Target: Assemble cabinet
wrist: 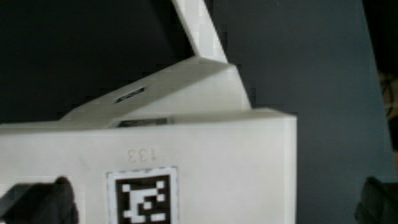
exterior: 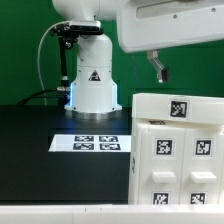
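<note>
The cabinet (exterior: 178, 150) is a white boxy piece with several black-and-white tags, standing on the black table at the exterior view's right. My gripper (exterior: 158, 70) hangs above its top edge, apart from it. In the wrist view the cabinet's top face with one tag (wrist: 143, 197) fills the lower half, and a white panel (wrist: 169, 90) slants away behind it. The dark fingertips (wrist: 39, 200) stand wide apart at both sides. My gripper (wrist: 205, 205) is open and holds nothing.
The marker board (exterior: 93, 143) with its tags lies flat on the black table in front of the white robot base (exterior: 92, 85). A green wall stands behind. A white barrier on the table runs along the bottom of the exterior view.
</note>
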`<state>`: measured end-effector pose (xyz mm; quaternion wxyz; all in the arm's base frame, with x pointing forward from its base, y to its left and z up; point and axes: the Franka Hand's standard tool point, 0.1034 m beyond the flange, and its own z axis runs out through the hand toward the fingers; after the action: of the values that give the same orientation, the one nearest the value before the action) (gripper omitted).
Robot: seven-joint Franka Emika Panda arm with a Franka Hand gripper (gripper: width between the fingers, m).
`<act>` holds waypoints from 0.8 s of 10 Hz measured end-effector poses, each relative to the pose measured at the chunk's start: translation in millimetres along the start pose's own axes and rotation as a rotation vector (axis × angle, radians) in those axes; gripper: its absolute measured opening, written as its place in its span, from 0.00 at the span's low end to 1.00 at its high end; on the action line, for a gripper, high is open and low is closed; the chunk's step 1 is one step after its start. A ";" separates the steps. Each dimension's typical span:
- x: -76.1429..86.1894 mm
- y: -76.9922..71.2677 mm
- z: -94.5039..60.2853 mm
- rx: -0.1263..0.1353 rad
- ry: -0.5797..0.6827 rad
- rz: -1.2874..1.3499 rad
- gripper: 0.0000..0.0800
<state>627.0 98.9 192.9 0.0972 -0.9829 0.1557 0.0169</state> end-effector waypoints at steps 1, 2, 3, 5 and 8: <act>0.3 0.6 0.0 0.000 0.000 -0.064 1.00; 0.8 1.9 0.6 -0.004 0.000 -0.145 1.00; 4.7 7.5 1.5 -0.038 0.002 -0.383 1.00; 10.8 7.8 4.7 -0.087 0.001 -0.701 1.00; 12.3 13.4 3.6 -0.085 0.014 -0.856 1.00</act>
<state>634.6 83.3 186.1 0.0539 -0.9621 -0.2662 -0.0252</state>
